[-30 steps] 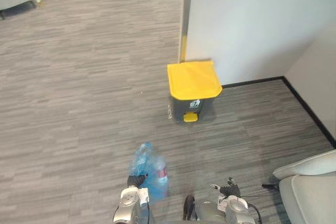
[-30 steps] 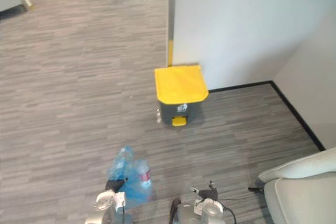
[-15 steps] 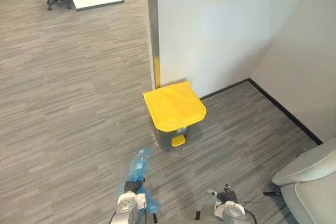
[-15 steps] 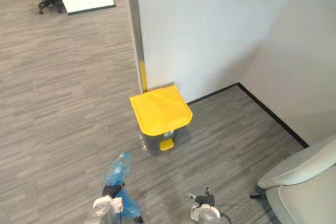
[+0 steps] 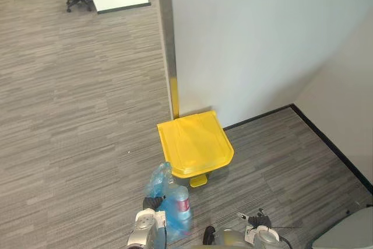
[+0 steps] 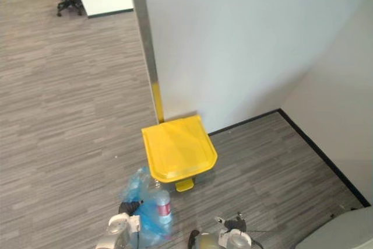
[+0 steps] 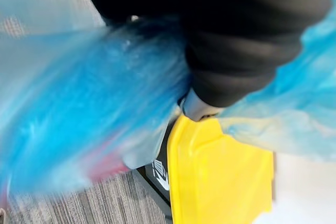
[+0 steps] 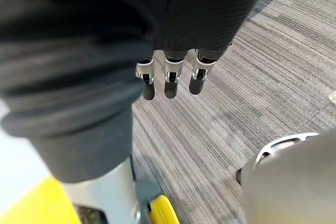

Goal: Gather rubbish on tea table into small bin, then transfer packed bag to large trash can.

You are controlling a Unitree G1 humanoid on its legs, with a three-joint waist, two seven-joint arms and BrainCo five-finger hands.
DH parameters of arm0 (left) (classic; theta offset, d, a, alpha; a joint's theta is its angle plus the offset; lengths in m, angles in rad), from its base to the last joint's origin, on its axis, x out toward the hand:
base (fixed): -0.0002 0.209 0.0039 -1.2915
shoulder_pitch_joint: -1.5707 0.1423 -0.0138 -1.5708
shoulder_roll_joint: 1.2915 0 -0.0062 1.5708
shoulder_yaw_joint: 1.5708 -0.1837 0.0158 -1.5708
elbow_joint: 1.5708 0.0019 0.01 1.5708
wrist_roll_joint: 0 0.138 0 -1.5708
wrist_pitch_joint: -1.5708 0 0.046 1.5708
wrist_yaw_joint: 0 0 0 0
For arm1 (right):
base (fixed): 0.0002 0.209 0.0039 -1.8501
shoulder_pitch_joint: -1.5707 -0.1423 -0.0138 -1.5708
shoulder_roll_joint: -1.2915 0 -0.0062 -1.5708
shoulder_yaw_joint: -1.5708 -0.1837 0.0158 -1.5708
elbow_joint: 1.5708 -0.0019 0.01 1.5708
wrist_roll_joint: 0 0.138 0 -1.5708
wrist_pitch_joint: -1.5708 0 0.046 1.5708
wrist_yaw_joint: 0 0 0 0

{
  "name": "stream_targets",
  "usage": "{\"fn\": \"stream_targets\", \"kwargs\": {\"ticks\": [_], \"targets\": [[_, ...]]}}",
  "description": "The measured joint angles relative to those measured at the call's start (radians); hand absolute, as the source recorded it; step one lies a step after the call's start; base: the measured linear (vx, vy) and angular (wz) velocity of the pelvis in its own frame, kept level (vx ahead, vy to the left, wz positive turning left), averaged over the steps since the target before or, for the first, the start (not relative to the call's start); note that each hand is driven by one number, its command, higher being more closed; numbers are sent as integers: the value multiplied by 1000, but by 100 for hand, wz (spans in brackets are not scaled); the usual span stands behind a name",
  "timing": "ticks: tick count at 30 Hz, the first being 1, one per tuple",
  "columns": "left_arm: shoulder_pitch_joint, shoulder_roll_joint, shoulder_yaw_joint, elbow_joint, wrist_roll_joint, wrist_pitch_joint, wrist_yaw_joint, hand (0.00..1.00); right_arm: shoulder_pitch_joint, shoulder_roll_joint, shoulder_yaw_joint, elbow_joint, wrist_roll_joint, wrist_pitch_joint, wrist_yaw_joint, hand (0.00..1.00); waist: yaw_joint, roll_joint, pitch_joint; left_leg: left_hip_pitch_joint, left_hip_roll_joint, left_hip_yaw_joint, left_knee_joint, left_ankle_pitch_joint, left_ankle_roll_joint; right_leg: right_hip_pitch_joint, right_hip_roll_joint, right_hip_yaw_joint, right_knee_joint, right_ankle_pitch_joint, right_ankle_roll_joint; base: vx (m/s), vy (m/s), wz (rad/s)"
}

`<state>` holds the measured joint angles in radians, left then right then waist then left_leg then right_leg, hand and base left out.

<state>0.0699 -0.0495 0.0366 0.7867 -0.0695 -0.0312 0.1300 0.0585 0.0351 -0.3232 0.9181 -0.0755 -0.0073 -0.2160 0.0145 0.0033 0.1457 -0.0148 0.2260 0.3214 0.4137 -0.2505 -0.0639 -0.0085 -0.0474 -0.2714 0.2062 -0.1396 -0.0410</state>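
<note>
Your left hand (image 5: 152,203) has the blue bag (image 5: 158,178) bunched round it. Its fingers are closed on the plastic. A bottle (image 5: 181,201) with a red label sits in the bag just beside that hand. The yellow-lidded trash can (image 5: 195,143), closed, stands just past the bag. Your right hand (image 8: 170,77) hangs with fingers loose and apart, holding nothing.

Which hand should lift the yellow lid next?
Probably neither, since the can has a foot pedal: the right hand hangs open and empty, while the left hand grips the blue bag beside the closed yellow lid.
</note>
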Motion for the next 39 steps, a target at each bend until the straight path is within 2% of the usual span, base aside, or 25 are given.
{"fn": "stream_targets", "kwargs": {"ticks": [1,2,5,8,12,14,15,16,17,18,19,20,21,22,23,25,26,27,28,29,31,32,34,35,39], "targets": [[-8,0,-7,1,6,0,1,100,-2,-2,-10,1,0,1,0,0,2,14,-9,1,-16,-4,-131,66,-30,-2,2,3,-1,0,22,173,175,7],[-8,3,-9,2,9,0,2,100,-1,-2,-8,0,0,1,0,0,4,6,-16,19,-38,0,-168,79,-29,-5,-3,20,-7,6,39,136,157,-1],[-9,31,-31,25,11,-1,1,100,-2,4,-10,12,-1,0,2,0,4,-6,-28,59,-80,26,-235,90,-16,2,-28,57,-37,23,67,65,140,-16],[-9,42,-36,58,30,-1,1,100,-3,3,-17,18,-1,0,1,0,-1,-6,-31,84,-105,44,-278,101,-6,9,-39,77,-64,41,82,21,107,-21],[-9,59,-36,73,34,-1,3,100,-18,-4,-18,48,-2,0,1,0,-6,-8,-31,104,-129,48,-316,114,2,0,-52,86,-45,49,87,-16,62,-4],[-9,64,-36,72,39,-1,3,100,-18,-5,-15,48,-2,0,1,0,-8,-3,-28,124,-131,41,-331,116,7,-21,-64,84,41,46,92,-65,71,13],[-11,67,-34,72,39,-1,3,100,-17,-7,-15,47,-1,0,0,0,-9,-4,-23,139,-133,18,-343,98,24,-51,-85,80,150,36,108,-88,67,24],[-21,64,-23,68,39,-2,4,100,-14,-6,-16,37,-1,1,1,0,-8,-19,-3,162,-153,-12,-330,63,41,-138,-129,87,378,45,157,-112,73,31],[-20,65,-23,67,39,-2,3,100,-24,-15,-24,29,6,-4,3,0,-8,-10,13,170,-148,-33,-300,47,46,-207,-133,102,474,18,169,-73,35,30],[-23,79,-21,68,39,-1,6,100,-24,-8,-27,15,6,-4,1,0,-5,-26,22,161,-137,-66,-256,7,58,-252,-106,117,434,-20,139,-38,39,31],[-28,88,-19,68,39,-1,6,100,-26,-3,-27,12,7,-4,1,0,-3,-33,24,159,-138,-79,-251,-1,64,-277,-99,116,398,-17,140,10,39,41],[-45,113,-12,65,38,-1,7,100,-41,17,-27,15,5,-6,-1,0,-3,-57,37,154,-150,-100,-244,-8,70,-315,-87,118,265,12,155,83,-23,57],[-71,131,-13,50,37,-1,17,100,-57,29,-27,9,10,-9,-1,0,-5,-85,76,126,-147,-123,-157,-21,74,-335,-86,113,135,28,167,108,-81,61],[-78,133,-13,42,36,-2,24,100,-63,29,-26,2,9,-9,-1,0,-3,-93,95,111,-144,-131,-103,-42,63,-342,-88,106,114,40,162,82,-170,70],[-83,131,-14,40,36,-2,24,100,-66,29,-25,-6,10,-11,-1,0,-2,-103,115,85,-141,-154,-2,-101,57,-344,-90,97,119,50,151,42,-171,53],[-82,124,-14,40,28,-2,24,100,-56,28,-25,-6,9,-10,-2,0,1,-111,115,78,-145,-185,62,-151,42,-333,-89,113,143,37,152,188,-256,72],[-78,96,-14,30,25,-2,24,100,-51,1,-26,-1,8,-7,-1,0,8,-96,115,75,-130,-239,118,-205,21,-312,-79,107,184,-5,140,279,-249,71],[-76,89,-13,27,25,-2,24,100,-53,-6,-26,-2,8,-7,-1,0,12,-77,113,68,-114,-249,126,-214,13,-313,-67,100,188,-11,143,267,-195,67],[-76,72,-4,22,23,-2,23,100,-51,-14,-31,-7,9,-7,-2,0,21,-50,107,55,-80,-277,123,-225,1,-324,-30,102,199,-9,141,295,-227,50],[-75,64,13,11,22,-2,23,100,-49,-14,-39,-15,10,-6,-3,0,22,-46,106,46,-64,-304,116,-231,-11,-343,-2,115,233,-25,119,245,-195,49],[-74,55,29,10,16,-3,23,100,-46,-12,-51,-21,11,-5,-4,0,28,-40,106,44,-41,-328,117,-235,-18,-357,22,101,272,-65,110,223,-188,32],[-80,54,36,9,9,-2,23,100,-37,-5,-63,-34,31,-5,-6,0,27,-35,100,13,-16,-374,141,-240,-29,-372,42,69,287,-91,94,256,-230,27],[-108,53,38,7,1,1,37,100,-43,-1,-64,-38,45,5,-27,0,30,-36,93,-75,7,-408,200,-230,-26,-415,64,40,285,-95,84,170,-175,20],[-134,47,44,8,-15,1,40,100,-48,6,-69,-42,60,5,-31,0,35,-38,94,-126,15,-413,210,-217,-31,-457,67,28,299,-98,80,138,-141,14],[-149,30,41,-31,-37,-2,39,100,-67,13,-58,-63,100,3,-36,0,35,-24,102,-163,18,-413,175,-184,-37,-485,64,12,287,-101,73,63,-87,16]]}}
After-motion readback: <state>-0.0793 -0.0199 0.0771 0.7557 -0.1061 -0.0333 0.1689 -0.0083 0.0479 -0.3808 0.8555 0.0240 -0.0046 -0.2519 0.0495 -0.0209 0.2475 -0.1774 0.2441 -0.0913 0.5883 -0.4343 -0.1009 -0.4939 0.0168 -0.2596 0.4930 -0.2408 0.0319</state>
